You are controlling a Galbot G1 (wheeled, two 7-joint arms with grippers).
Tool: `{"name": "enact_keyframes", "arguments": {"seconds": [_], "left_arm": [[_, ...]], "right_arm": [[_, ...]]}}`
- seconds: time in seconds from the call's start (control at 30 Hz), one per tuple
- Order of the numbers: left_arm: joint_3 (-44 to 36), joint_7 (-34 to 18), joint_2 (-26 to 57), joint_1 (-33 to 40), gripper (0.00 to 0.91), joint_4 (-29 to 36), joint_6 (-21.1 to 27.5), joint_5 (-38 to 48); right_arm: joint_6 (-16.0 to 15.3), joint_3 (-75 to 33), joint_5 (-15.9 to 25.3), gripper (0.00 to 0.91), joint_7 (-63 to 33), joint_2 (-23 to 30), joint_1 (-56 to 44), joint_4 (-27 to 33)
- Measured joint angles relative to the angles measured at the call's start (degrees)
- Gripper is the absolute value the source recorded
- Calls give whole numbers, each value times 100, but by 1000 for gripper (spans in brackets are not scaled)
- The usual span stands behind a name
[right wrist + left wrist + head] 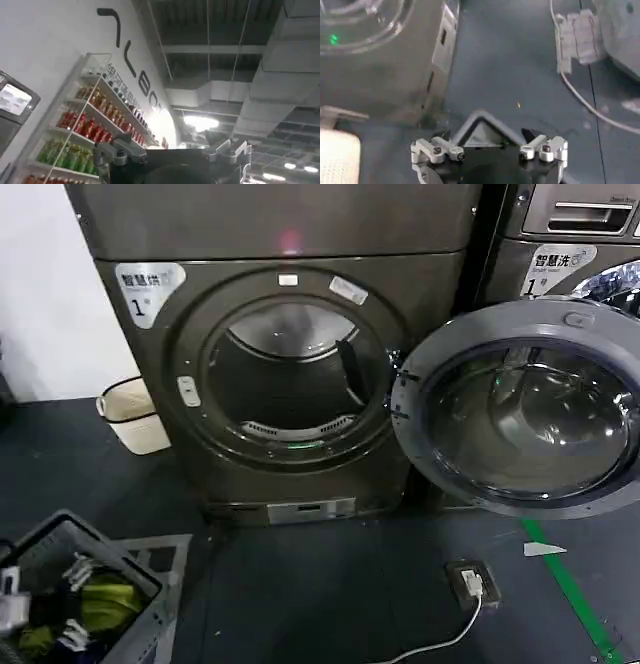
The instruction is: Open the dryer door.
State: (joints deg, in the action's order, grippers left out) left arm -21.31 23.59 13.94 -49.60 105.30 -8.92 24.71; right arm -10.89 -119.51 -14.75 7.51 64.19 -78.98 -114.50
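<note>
The dryer (290, 374) is seen from the head view with its round door (525, 409) swung fully open to the right, so that the door's glass inner face is turned toward the camera and the dark drum opening (290, 374) is left exposed. The door is hinged at the right edge of the opening and hangs in front of a neighbouring machine (570, 244). A white label bearing the numeral 1 (148, 289) is fixed at the upper left of the dryer's front panel.

The left gripper (490, 152) is shown in its own wrist view, held low above the dark floor (520, 60) beside the dryer's base; its two fingers (437, 150) are spread wide apart, and nothing is gripped between them. A white cable (580, 95) is seen trailing across the floor beyond it.

The right gripper (172, 150) is pointed upward (toward the ceiling and a wall of shelves stocked with bottled drinks (80, 130)), well away from the dryer; its fingers are likewise spread, and nothing is held.

In the head view a cream-coloured bin (133, 414) is set on the floor to the left of the dryer, and a grey laundry basket (135, 569) containing clothes is placed at the lower left. A floor socket (470, 581) with the cable plugged in lies beside a green floor line (570, 589).
</note>
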Motion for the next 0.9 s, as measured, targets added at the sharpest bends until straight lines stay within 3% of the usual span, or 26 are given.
{"name": "enact_keyframes", "arguments": {"seconds": [0.23,0.9], "left_arm": [[532,794,41,-272,907,-680,-22,-376],[1223,979,148,-818,907,-929,25,-607]], "right_arm": [[6,29,-19,907,12,38,-23,-3],[37,43,-42,907,38,88,-45,-39]]}}
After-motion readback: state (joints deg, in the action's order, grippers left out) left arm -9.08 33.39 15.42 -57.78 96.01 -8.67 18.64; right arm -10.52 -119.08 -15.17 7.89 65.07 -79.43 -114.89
